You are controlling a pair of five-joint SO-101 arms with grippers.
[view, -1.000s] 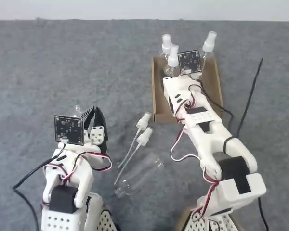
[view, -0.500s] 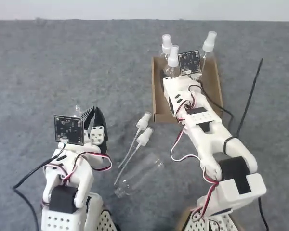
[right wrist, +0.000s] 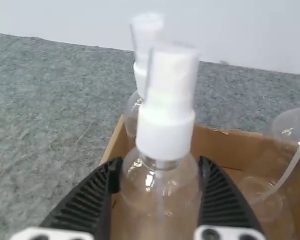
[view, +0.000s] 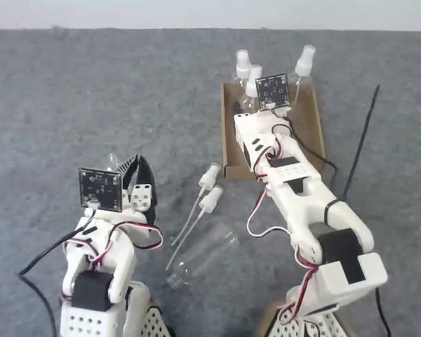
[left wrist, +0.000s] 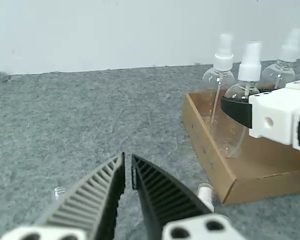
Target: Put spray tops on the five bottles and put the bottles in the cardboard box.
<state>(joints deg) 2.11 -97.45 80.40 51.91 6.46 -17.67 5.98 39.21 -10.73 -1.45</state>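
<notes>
A cardboard box [view: 228, 151] lies at the back right with three clear bottles standing in it, each with a white spray top. My right gripper [right wrist: 160, 167] is inside the box, partly open around the nearest bottle [right wrist: 162, 192], one finger on each side of its shoulder. That bottle's top [view: 251, 78] shows just ahead of the wrist. The other two bottles [view: 243, 63] [view: 306, 62] stand at the box's far end. Two loose spray tops [view: 210, 174] [view: 212, 199] lie on the carpet beside a fallen bare bottle [view: 203, 254]. My left gripper [left wrist: 128, 159] is shut on nothing, well above the carpet.
A small clear bottle [view: 113, 161] stands just beyond my left gripper [view: 135, 167]. Grey carpet [view: 91, 91] covers the table. A black cable [view: 361, 147] runs along the right of the box. From the left wrist, the box wall [left wrist: 210, 160] faces me.
My right arm has barely moved over the box with the bottle between its fingers. The left arm has not moved.
</notes>
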